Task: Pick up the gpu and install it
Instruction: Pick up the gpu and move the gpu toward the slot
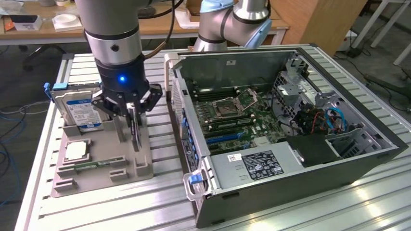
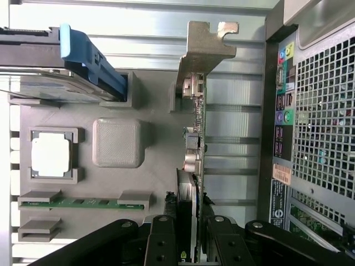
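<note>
The gripper (image 1: 132, 114) is clamped narrowly on the thin green gpu (image 2: 197, 138), which hangs edge-on above a grey plastic holder (image 1: 103, 161) on the slatted aluminium worktop (image 1: 160, 202).

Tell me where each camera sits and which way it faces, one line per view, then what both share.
Exterior view: off the arm, raised, looking down across the table at the gray tray and open computer case; the arm and gripper show.
Wrist view: on the wrist, looking down past the gripper shut on the graphics card.
Shared: graphics card, tray, hard drive, computer case, gripper.
</note>
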Available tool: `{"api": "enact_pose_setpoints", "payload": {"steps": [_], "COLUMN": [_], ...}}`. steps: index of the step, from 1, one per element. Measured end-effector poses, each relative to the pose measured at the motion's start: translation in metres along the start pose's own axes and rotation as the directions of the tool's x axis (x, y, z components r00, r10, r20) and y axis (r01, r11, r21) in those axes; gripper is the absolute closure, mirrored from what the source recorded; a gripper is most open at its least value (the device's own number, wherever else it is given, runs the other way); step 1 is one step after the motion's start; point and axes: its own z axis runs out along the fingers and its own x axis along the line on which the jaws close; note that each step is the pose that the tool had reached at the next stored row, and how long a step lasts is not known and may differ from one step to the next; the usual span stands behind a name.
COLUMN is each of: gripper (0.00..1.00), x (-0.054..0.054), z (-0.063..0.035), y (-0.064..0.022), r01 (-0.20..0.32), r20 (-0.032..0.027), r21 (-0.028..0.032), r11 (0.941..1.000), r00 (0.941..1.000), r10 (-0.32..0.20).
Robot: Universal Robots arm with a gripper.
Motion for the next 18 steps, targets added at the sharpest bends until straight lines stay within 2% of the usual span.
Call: {"api": "enact_pose_setpoints", "payload": {"steps": [7, 18], "gripper": [0.73, 0.73], "x": [-0.0001, -0.0002], "z": [-0.0043, -0.0070], "y": [0.0001, 0.0002], "r01": [0.000, 0.000], "r20": [0.0003, 0.0002], "r21": [-0.0020, -0.0020], "r11": [1.0000, 1.0000], "r00": [1.0000, 1.0000], "r10": [0.000, 0.000]}}
